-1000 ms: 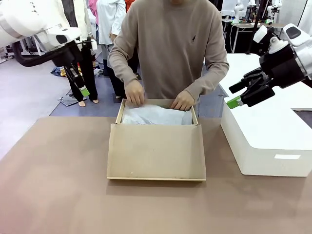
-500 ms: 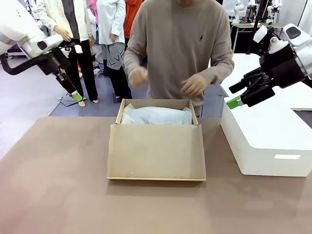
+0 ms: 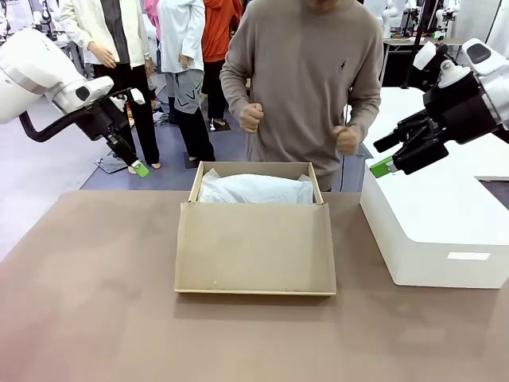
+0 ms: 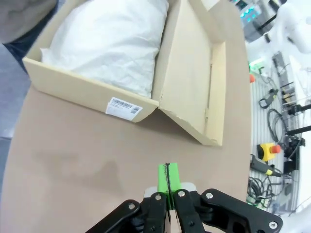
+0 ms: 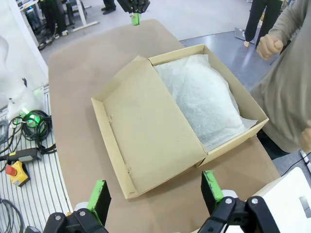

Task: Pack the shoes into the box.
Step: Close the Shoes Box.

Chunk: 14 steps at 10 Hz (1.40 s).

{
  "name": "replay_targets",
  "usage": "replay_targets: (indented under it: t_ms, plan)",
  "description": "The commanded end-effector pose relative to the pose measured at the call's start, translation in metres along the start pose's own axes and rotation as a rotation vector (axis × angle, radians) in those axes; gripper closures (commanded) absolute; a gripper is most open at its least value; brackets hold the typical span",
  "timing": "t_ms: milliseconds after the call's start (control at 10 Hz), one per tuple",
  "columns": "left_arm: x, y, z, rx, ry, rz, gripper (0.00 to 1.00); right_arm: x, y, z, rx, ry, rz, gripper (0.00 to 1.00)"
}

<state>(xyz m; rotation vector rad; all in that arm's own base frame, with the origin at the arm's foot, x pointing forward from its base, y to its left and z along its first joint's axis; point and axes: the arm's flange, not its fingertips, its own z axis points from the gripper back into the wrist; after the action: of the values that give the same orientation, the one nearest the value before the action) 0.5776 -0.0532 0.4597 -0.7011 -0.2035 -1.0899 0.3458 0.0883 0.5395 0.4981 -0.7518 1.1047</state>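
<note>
Shoebox, shallow brown cardboard (image 3: pixel 254 248), sits mid-counter (image 3: pixel 87 302) in the front view. Its hinged lid flap is folded out toward the robot, and crumpled white tissue paper (image 3: pixel 254 189) is heaped in the tray. A person stands behind it, both fists (image 3: pixel 252 117) raised clear. Left tool (image 3: pixel 140 169) hangs above the counter's left part; right tool (image 3: pixel 383 165) hovers above the large white block (image 3: pixel 429 231).

Left wrist view: green pads (image 4: pixel 162 177) pressed flat together, nothing between them; the box's labelled end lies beyond.

Right wrist view: pads spread wide, empty, box below.

Whether the glossy black shoes lie under the tissue, cannot tell.

Judgement: cardboard is light and its walls flex, so the lid is best pinched at its free long edge. Polished leather is likely slick and scuffs easily; hold at the heel collar.
</note>
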Motion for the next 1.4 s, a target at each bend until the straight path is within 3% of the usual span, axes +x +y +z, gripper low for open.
replay_targets:
  t_ms: [0,500,1300]
  plan:
    - [-0.001,-0.003,0.005,0.011,0.009,-0.004,1.00,0.001,-0.004,-0.002,0.010,-0.035,0.024,0.00]
    - [0.000,-0.001,0.002,0.004,0.002,-0.001,1.00,0.001,-0.004,-0.002,0.010,-0.035,0.024,0.00]
    - [-0.050,0.036,-0.075,-0.106,-0.130,0.069,1.00,0.001,-0.004,-0.002,0.010,-0.035,0.024,0.00]
